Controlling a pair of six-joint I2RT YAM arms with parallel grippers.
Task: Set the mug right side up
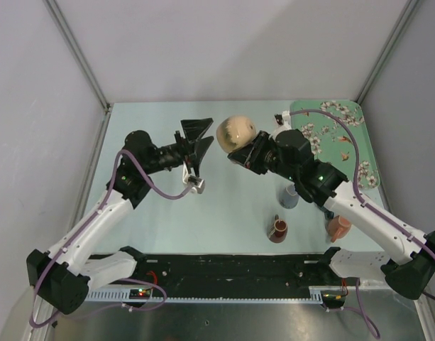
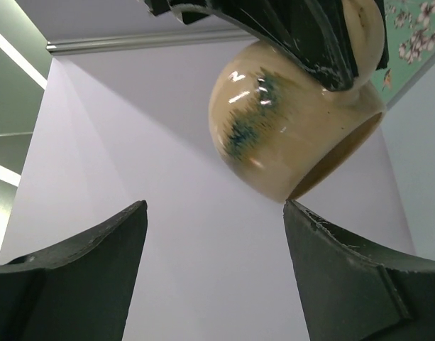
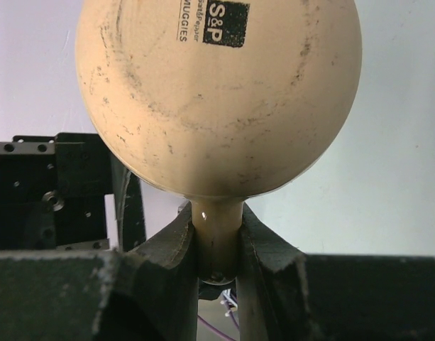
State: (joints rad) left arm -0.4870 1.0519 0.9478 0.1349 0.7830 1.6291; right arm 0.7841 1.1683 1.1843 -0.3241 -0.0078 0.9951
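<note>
Plain pale grey walls (image 1: 224, 42) and metal corner posts (image 1: 76, 53) enclose a light green table (image 1: 228, 213).

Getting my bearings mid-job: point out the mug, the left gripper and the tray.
mug (image 1: 235, 132): top view, its rounded side.
left gripper (image 1: 208, 133): top view, midway between its open fingertips.
tray (image 1: 368, 145): top view, bare green surface near its right edge.
</note>
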